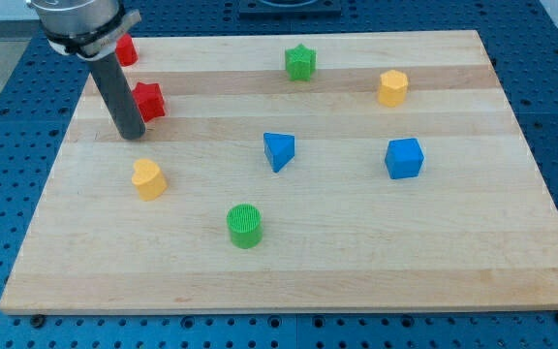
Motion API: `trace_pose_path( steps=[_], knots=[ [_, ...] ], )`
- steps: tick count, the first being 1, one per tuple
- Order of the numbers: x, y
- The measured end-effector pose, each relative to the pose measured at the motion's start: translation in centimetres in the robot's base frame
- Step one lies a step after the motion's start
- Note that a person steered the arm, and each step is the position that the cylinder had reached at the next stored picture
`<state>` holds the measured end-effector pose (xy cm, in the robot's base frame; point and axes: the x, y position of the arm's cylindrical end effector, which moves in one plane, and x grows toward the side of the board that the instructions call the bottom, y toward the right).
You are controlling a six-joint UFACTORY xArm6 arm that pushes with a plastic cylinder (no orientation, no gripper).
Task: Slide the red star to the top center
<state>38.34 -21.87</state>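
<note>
Red star-shaped block (148, 100) sits far left on your wooden bench (356, 252), touching my tip (131, 135) on its right; no gripper here, nothing held, so push rightward

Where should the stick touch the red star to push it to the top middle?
No gripping here, only pushing. My tip sits at the red star block's lower-left side. That is probably the best side to push from, since top centre, near the green star block, lies up and to the view's right.
</note>
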Motion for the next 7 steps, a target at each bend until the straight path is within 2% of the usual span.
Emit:
trace_pose_path(
  steps=[1,2,4,5,7],
  knots=[
    [-1.0,-3.1],
    [-2.5,-2.9],
    [-7.1,9.5],
    [-8.5,11.7],
    [-6.5,11.9]
  ],
)
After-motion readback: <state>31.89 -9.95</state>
